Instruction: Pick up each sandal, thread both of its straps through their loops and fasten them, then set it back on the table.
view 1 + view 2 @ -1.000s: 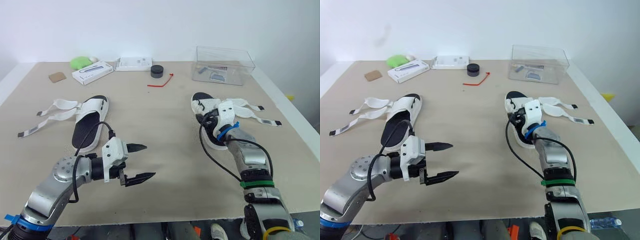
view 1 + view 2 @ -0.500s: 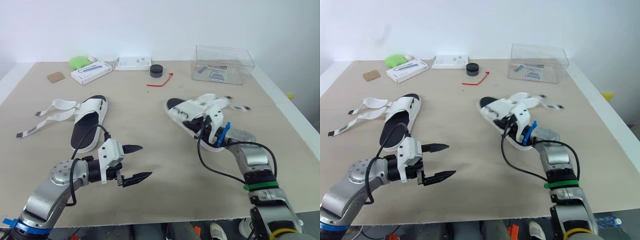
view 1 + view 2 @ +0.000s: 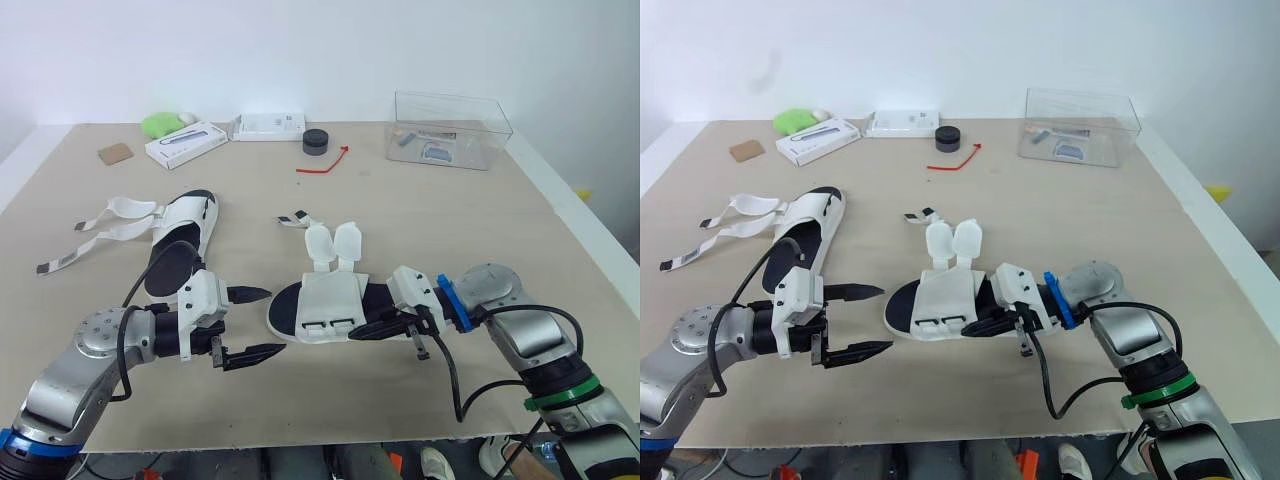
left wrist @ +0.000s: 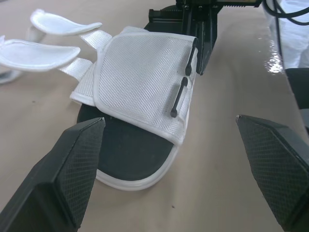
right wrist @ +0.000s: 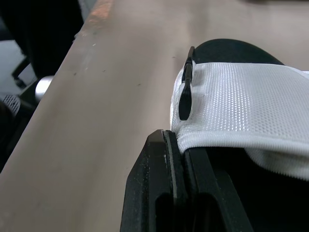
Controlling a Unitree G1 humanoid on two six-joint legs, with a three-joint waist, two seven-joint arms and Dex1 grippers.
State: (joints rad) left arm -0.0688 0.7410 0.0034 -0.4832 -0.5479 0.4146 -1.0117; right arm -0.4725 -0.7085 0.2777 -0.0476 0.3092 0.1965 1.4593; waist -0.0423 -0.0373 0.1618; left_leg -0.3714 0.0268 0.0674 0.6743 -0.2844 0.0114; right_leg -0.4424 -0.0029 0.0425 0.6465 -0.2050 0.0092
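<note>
Silver-grey rounded arms (image 3: 95,345) are ending in white wrist blocks (image 3: 205,300), black cables (image 3: 455,385) looping alongside. The left pincer (image 3: 272,322) and right pincer (image 3: 358,335) are showing textured black fingers (image 4: 72,164); a green band (image 3: 560,393) is sitting five o'clock from a blue clip (image 3: 450,300).

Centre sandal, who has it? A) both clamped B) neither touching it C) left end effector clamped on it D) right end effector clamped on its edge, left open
D: the right end effector is shut on the edge of the sandal, as the right wrist view shows close up, while the left end effector sits at the toe end, spread wide and not closed on it.
</note>
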